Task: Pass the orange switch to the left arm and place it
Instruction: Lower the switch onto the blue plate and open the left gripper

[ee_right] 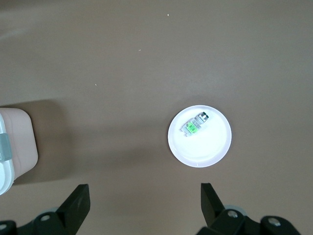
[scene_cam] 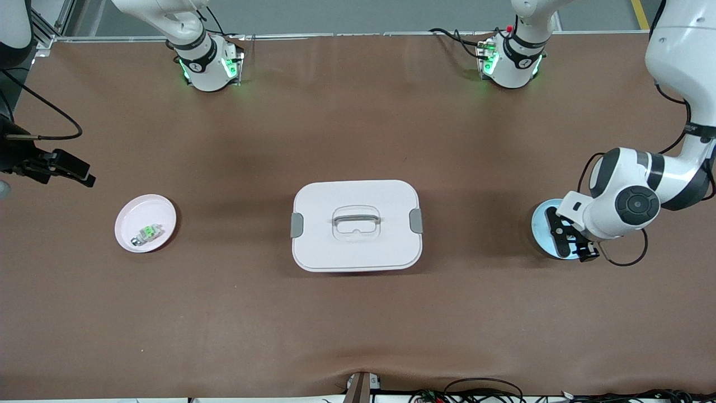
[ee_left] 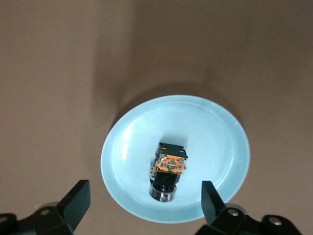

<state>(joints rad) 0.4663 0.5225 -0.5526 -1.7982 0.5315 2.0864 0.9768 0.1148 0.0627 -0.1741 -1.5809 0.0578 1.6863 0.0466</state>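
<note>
The orange switch (ee_left: 169,168), a small black block with an orange top, lies in a light blue plate (ee_left: 210,129). My left gripper (ee_left: 145,204) is open well above that plate, its fingers higher than the switch without touching it. In the front view the left gripper (scene_cam: 570,239) covers part of the blue plate (scene_cam: 540,221) and hides the switch. The white box (scene_cam: 356,224) stands mid-table. My right gripper (scene_cam: 71,170) is open and empty, up over the table at the right arm's end.
A pink-white plate (scene_cam: 145,223) holds the clear-grey component with a green part (scene_cam: 146,233); both also show in the right wrist view, plate (ee_right: 210,147) and component (ee_right: 194,126). A corner of the box (ee_right: 14,147) shows there too.
</note>
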